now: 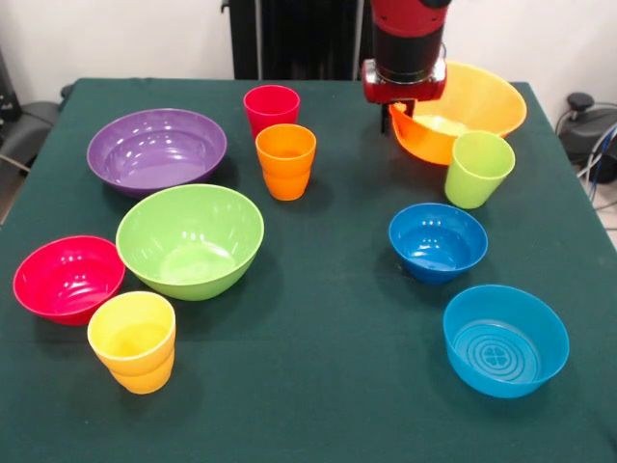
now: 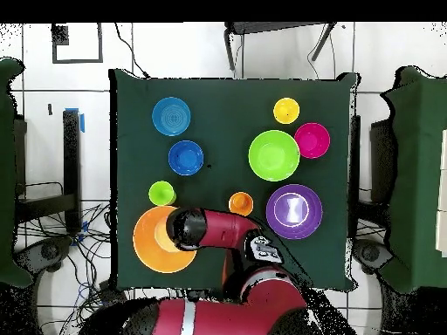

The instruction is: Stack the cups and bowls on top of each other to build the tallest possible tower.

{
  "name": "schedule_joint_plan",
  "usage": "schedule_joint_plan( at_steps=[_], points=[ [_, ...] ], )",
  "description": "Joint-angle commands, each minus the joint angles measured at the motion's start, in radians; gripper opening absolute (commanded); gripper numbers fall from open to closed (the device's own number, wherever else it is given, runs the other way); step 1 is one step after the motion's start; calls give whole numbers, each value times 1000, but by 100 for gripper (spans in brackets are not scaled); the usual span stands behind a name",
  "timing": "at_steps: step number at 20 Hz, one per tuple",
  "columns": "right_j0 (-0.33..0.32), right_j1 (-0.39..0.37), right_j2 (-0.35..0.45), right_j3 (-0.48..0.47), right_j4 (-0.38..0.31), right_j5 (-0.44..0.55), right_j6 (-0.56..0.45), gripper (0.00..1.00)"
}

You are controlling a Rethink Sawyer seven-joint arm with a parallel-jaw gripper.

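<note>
Pincer: the red and black arm's pincer (image 1: 410,108) is set down over the near rim of the large glossy orange plastic bowl (image 1: 477,101); it is nearly closed.
Orange bowl: tilted, at 1 o'clock on the green-clothed desk (image 1: 318,386) in the front view.
Cups: the light green ribbed tumbler (image 1: 478,169) is seen just beside the orange bowl; red (image 1: 271,108) and orange (image 1: 285,160) tumblers at 12; yellow (image 1: 133,340) at 8.
Other bowls: purple (image 1: 156,149) at 10, lime green (image 1: 190,239) and red (image 1: 68,278) at 9, dark blue (image 1: 438,241) at 3, light blue (image 1: 505,339) at 4.
Tower: nothing is stacked.
</note>
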State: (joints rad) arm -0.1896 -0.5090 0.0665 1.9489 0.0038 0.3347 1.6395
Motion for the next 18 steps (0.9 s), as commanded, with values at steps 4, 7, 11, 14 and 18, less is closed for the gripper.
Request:
schedule_joint_plan(
  at_steps=[4, 7, 11, 14, 18],
  points=[
    [-5, -61, 58, -24, 1, 82, 102, 0],
    [-11, -74, 62, -30, 4, 141, 88, 0],
    [-10, -89, 56, -37, -12, 176, 71, 0],
    [-8, -94, 50, -38, -23, 189, 65, 0],
    [-1, -104, 39, -54, -27, 262, 58, 0]
  ],
)
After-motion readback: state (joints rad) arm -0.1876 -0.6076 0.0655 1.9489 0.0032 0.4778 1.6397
